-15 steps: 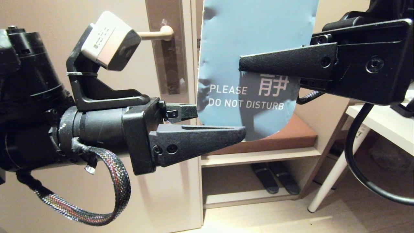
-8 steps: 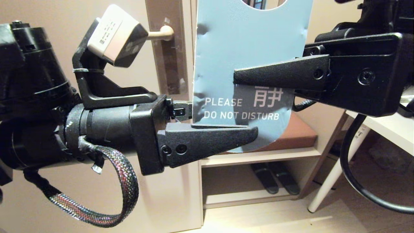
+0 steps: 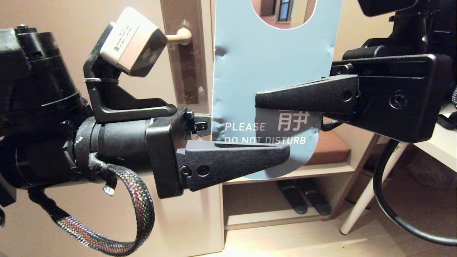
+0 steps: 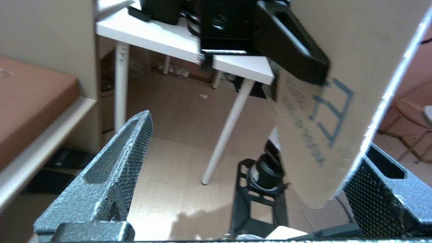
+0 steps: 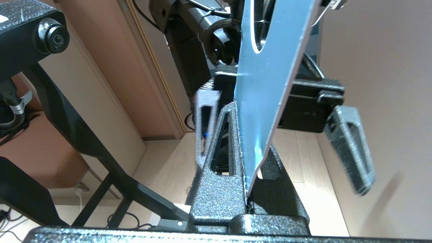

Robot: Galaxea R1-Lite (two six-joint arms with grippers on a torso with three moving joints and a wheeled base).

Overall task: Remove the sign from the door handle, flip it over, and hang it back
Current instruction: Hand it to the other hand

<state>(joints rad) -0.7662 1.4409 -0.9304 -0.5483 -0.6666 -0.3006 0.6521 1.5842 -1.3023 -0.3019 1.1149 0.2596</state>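
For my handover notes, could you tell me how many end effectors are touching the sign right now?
1. The right end effector is shut on the sign; the left end effector is open, its fingers straddling the lower edge without visible contact.

Blue-grey sign (image 3: pixel 271 71) with white lettering, cream door handle (image 3: pixel 178 36), black textured end effectors.

The head view looks forward and slightly down, close behind both grippers, facing the sign (image 3: pixel 271 78) with the door handle (image 3: pixel 178 36) beyond. The left wrist view looks out between its own fingers (image 4: pixel 111 175) at the sign's pale face (image 4: pixel 337 101) and the table (image 4: pixel 175 40). The right wrist view sights along the sign's edge (image 5: pixel 266 94); all 3 views share the sign.
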